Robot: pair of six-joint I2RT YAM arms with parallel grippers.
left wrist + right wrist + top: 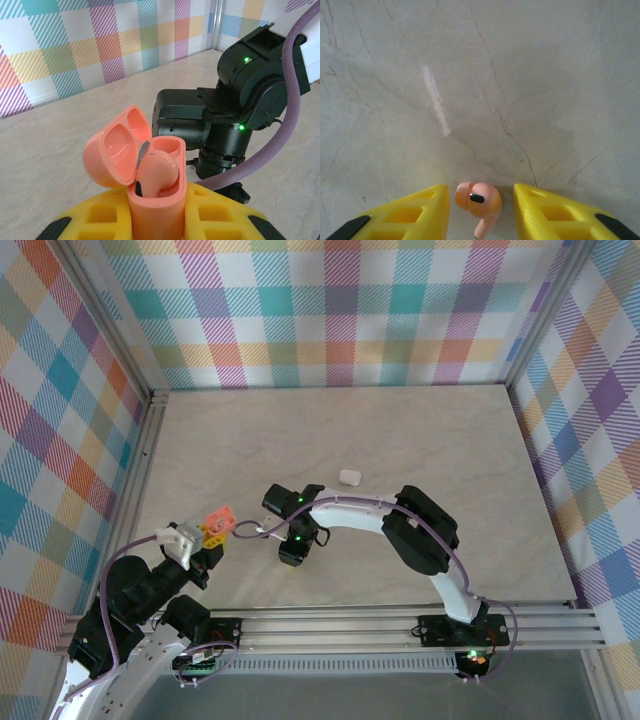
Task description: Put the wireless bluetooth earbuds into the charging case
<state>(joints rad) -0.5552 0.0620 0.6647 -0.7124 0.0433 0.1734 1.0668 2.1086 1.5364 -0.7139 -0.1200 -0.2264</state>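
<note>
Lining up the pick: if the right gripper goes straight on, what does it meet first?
The right gripper straddles the salmon-pink earbud, so likely that earbud, with the tabletop right beneath; depth is unclear.

Two salmon-pink earbuds (159, 172) (479, 199), one pink case (155, 215), one white case (349, 477)

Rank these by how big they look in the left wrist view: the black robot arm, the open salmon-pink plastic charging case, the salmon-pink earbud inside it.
1. black robot arm
2. open salmon-pink plastic charging case
3. salmon-pink earbud
The case sits nearer the camera than the arm, which flatters its size.
</note>
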